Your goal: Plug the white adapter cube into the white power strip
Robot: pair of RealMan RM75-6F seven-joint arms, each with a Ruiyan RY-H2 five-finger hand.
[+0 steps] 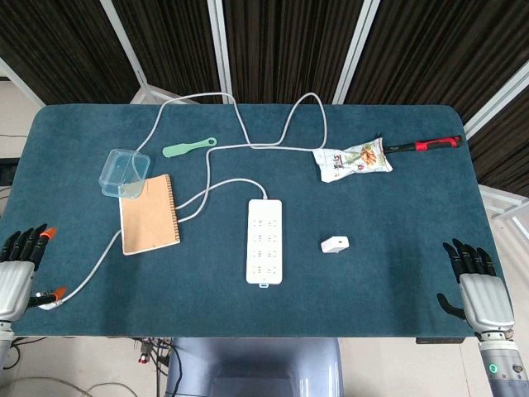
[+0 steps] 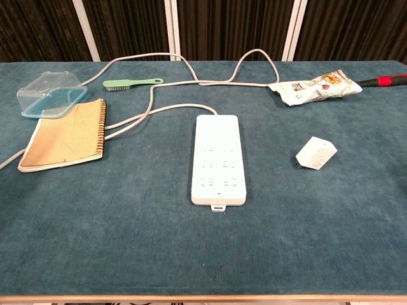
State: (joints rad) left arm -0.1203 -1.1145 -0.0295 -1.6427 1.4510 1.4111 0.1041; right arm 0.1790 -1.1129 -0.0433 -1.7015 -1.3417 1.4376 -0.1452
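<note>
The white power strip [image 1: 264,241] [image 2: 218,159] lies flat in the middle of the blue table, sockets up, its cable running off to the back. To its right, apart from it, the white adapter cube [image 1: 335,245] [image 2: 316,153] lies on its side. My left hand [image 1: 18,266] hovers above the table's front left corner, fingers apart, holding nothing. My right hand [image 1: 477,284] hovers above the front right corner, also open and empty, well clear of the cube. Neither hand shows in the chest view.
A brown spiral notebook [image 1: 150,214] and a clear plastic box [image 1: 124,172] sit at the left. A green brush [image 1: 188,148], a snack bag [image 1: 353,160] and a red-handled tool [image 1: 423,145] lie at the back. A grey cable [image 1: 281,132] loops across the table's back and left.
</note>
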